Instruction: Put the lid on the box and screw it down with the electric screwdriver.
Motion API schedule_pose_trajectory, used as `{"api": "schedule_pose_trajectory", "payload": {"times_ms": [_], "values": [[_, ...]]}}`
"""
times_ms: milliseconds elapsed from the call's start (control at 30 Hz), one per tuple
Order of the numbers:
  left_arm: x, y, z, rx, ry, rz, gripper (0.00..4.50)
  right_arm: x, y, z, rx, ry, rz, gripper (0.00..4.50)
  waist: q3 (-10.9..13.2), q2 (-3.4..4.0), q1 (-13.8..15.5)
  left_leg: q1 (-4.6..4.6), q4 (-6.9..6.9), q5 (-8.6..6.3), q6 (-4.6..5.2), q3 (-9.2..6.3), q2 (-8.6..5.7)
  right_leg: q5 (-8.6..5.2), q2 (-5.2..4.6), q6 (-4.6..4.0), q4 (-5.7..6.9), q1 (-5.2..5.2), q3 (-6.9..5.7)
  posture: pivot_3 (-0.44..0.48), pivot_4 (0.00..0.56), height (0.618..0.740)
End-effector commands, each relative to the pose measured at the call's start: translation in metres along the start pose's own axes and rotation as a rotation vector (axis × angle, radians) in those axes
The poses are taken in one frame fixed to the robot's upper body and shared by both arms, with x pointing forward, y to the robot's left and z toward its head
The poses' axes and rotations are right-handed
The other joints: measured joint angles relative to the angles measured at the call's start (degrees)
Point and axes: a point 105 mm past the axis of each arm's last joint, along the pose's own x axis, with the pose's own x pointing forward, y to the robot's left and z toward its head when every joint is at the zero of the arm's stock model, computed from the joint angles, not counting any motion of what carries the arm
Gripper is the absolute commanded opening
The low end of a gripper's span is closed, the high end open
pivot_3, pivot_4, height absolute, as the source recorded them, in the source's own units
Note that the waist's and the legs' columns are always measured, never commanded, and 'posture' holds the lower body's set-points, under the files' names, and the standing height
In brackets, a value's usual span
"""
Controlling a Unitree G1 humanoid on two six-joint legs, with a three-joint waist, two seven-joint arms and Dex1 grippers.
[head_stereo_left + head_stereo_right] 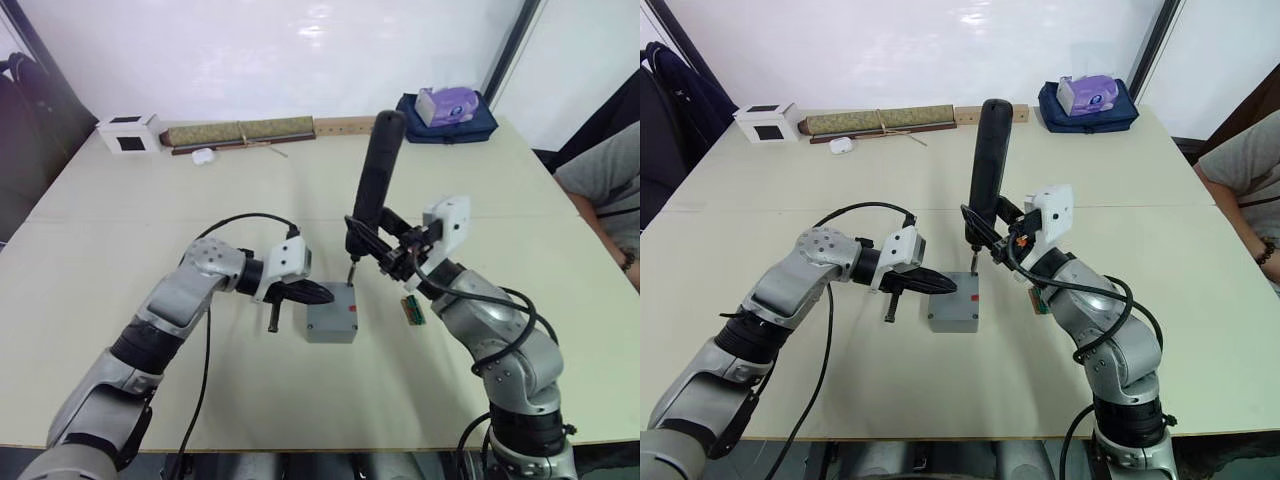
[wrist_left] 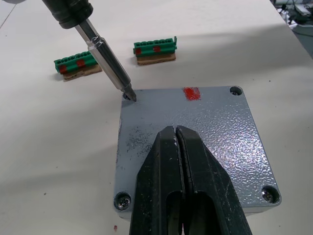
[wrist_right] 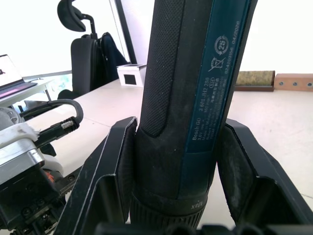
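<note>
The left gripper [image 2: 178,147], fingers pressed together, rests on the lid [image 2: 215,127] seated on the box [image 1: 331,322]. The right gripper [image 3: 183,161] clamps the electric screwdriver [image 1: 374,185], long axis near vertical, bit down. The left wrist view shows its bit [image 2: 128,94] in the lid's corner screw hole just beyond the left gripper's tips.

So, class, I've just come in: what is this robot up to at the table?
The lid already sits on the grey box. The left hand, fingers shut, presses down on the lid's top to steady it. The right hand grips the electric screwdriver upright, with its bit set in a corner screw hole. Screws show in the two corners nearest the left hand. Two green terminal strips lie beside the box.
</note>
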Motion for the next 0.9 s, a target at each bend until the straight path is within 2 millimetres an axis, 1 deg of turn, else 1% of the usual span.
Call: {"api": "schedule_pose_trajectory", "payload": {"times_ms": [33,167,300,433,533,667,900], "values": [[0.000,-0.002,-0.011,-0.023,0.045,-0.010,0.00,-0.002,-0.007,0.007,-0.055,-0.038,-0.024,1.85,0.0,0.00,0.0,0.03,0.00,0.00,0.00,-0.01,0.00,0.00,0.00,0.00,-0.02,0.05,-0.01,0.000,0.150,0.740],[0.000,-0.003,-0.011,-0.022,0.046,-0.010,0.00,-0.002,-0.009,0.005,-0.072,-0.042,-0.037,1.85,0.0,0.00,0.0,0.10,0.00,0.00,0.00,-0.02,0.00,0.00,0.00,0.00,-0.05,0.15,-0.04,0.000,0.150,0.740],[0.000,-0.004,-0.011,-0.024,0.048,-0.011,0.00,-0.006,-0.006,-0.005,-0.046,-0.009,-0.014,1.85,0.0,-0.01,0.1,0.12,0.01,0.00,0.00,-0.04,0.00,0.00,-0.01,0.00,-0.06,0.21,-0.06,0.000,0.150,0.740],[0.002,-0.005,-0.013,-0.027,0.053,-0.014,0.00,-0.012,0.006,-0.021,-0.041,0.060,0.052,1.85,0.0,-0.02,0.1,0.29,-0.01,-0.01,0.01,-0.05,0.00,-0.01,0.00,0.00,-0.13,0.41,-0.08,0.000,0.150,0.740],[0.003,-0.007,-0.015,-0.027,0.061,-0.019,0.00,-0.016,0.011,-0.035,-0.048,0.115,0.070,1.85,-0.1,-0.08,0.0,0.49,-0.06,-0.02,0.03,-0.05,0.01,-0.02,0.00,-0.01,-0.18,0.59,-0.08,0.000,0.150,0.740],[0.004,-0.007,-0.016,-0.028,0.066,-0.021,0.00,-0.020,0.009,-0.051,-0.046,0.170,0.054,1.85,-0.3,-0.19,0.0,1.09,-0.21,-0.05,0.08,-0.04,0.02,-0.07,0.04,-0.06,-0.39,1.22,-0.10,0.000,0.150,0.740],[0.003,-0.007,-0.018,-0.029,0.069,-0.021,0.00,-0.021,0.005,-0.076,-0.033,0.250,0.022,1.85,-0.9,-0.31,-0.1,1.10,-0.24,-0.07,0.11,-0.07,0.09,-0.08,0.07,-0.07,-0.47,1.25,-0.12,0.000,0.150,0.740]]}}
